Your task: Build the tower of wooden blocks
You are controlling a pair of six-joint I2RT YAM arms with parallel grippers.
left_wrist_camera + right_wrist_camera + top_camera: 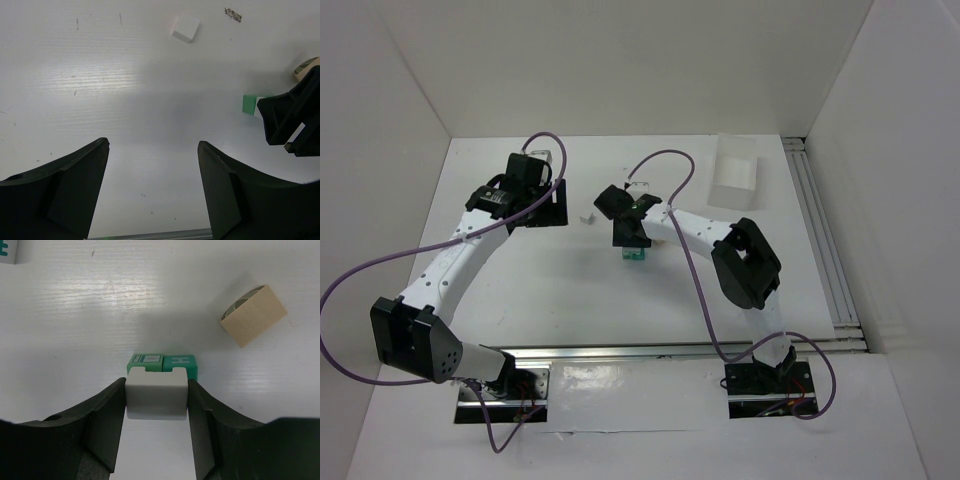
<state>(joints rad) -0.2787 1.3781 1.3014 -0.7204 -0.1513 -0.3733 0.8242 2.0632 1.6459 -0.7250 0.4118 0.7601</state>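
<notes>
Your right end effector (157, 390) is pinching a pale block (155, 402), its fingers pressed against the block's two sides. Just ahead of the fingertips lie two green blocks (181, 366), side by side and touching on the counter (75, 315). They are all there is of the tower (635, 256) so far: a base layer only. The pale block overlaps their near edge in the wrist view, but you cannot tell from here whether it rests on them or hangs just above. Your left end effector (152, 145) is spread wide and holds nothing. A white cube (185, 26) lies loose on the counter well ahead of it, and the green base sits off to its right, beside the other arm's fingers. A tan piece (254, 315) with a rounded end lies on its side, ahead and to the right of the right end effector and clear of the base. A lettered block (7, 250) shows at the far left corner of that view. The tray (735, 172) stands well beyond, to the right. By my reading, the build is at an early stage: the base is down and the second layer is in hand. Seating that block squarely, releasing it, and adding the loose pieces, probably the tan one last, are what is left.
</notes>
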